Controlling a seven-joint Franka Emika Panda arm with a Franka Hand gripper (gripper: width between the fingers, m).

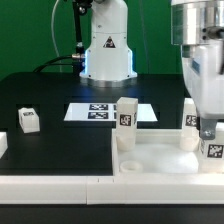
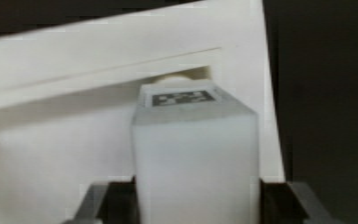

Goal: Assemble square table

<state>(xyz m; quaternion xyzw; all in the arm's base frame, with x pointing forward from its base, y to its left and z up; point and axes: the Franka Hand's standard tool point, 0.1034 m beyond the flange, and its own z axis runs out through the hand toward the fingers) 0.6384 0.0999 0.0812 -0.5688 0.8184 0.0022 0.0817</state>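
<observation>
Claw (image 2: 190, 195) grips 1 tagged leg (image 2: 194, 140) (upright) over, seemingly, the square panel (image 1: 160, 160).

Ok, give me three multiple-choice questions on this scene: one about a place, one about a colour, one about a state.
1. Where is the loose leg relative to the marker board?
A. on it
B. toward the exterior view's left of it
C. stacked on another leg

2. What colour is the table?
A. black
B. green
C. white

3. What is the gripper doing?
A. open, holding nothing
B. shut on a tagged leg
C. shut on a screwdriver

Answers: B, it rests on the table apart from the board; A, the bare surface is black; B, the wrist view shows the leg between the fingers.
</observation>
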